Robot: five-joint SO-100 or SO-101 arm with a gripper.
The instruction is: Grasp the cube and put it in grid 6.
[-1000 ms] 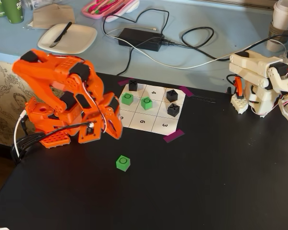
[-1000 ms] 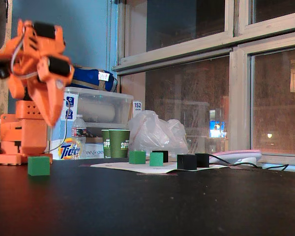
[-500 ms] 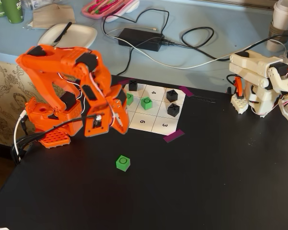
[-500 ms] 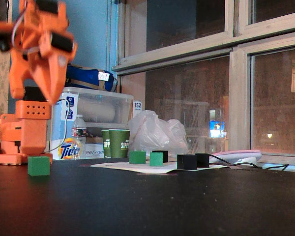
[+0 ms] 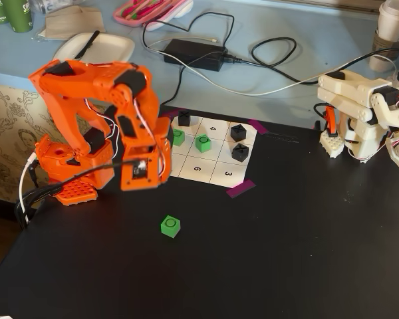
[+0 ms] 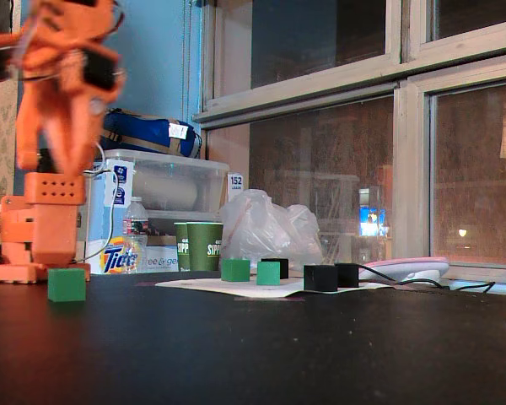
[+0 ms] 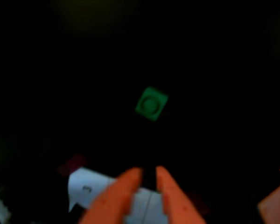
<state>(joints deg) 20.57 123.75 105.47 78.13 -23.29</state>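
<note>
Looks like someone's home setup by a window at night: Tide box [image 6: 122,254], water bottle [image 6: 135,234], storage bin [image 6: 164,190], paper cups [image 6: 196,245] on the sill, plus a plate [image 5: 93,50], charger brick [image 5: 191,54] and floral wallpaper [image 5: 6,133] beside the table [image 5: 286,252].

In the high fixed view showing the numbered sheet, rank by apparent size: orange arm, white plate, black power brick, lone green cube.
Largest to smallest:
1. Orange arm
2. White plate
3. Black power brick
4. Lone green cube
Plate and brick lie farther back, so their true sizes are unsure.
</note>
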